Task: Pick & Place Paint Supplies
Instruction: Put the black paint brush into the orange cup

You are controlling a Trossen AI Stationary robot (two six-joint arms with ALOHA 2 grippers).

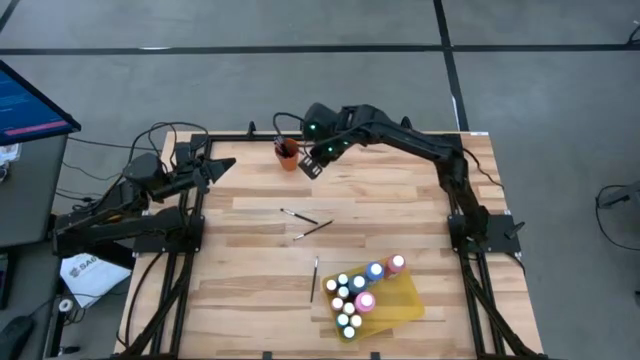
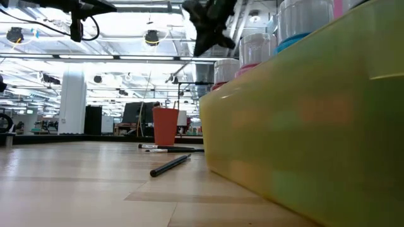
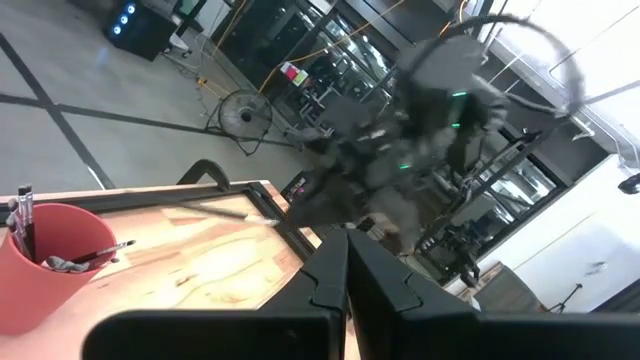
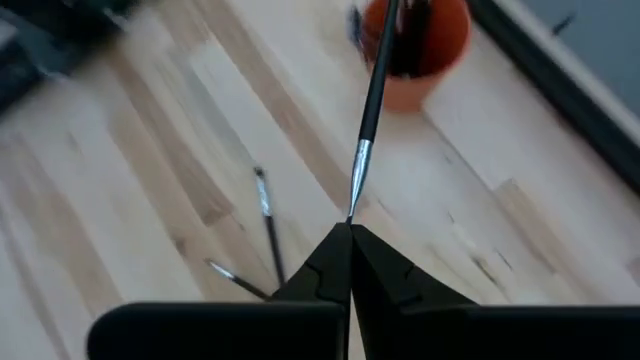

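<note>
The right gripper (image 1: 310, 165) hangs above the far part of the table (image 1: 420, 200), just beside the orange cup (image 1: 288, 155), its jaws clamped together on the bristle end of a thin dark paintbrush (image 4: 372, 105) whose handle points toward the cup (a few brushes already stand inside it). Three more paintbrushes (image 1: 298, 215) lie loose on the wood near the table's middle. The white-capped paint bottles (image 1: 358, 290) stand crowded on the yellow tray (image 1: 405, 305) at the near side. The left gripper (image 1: 222, 165) waits at the table's far left edge, jaws together
</note>
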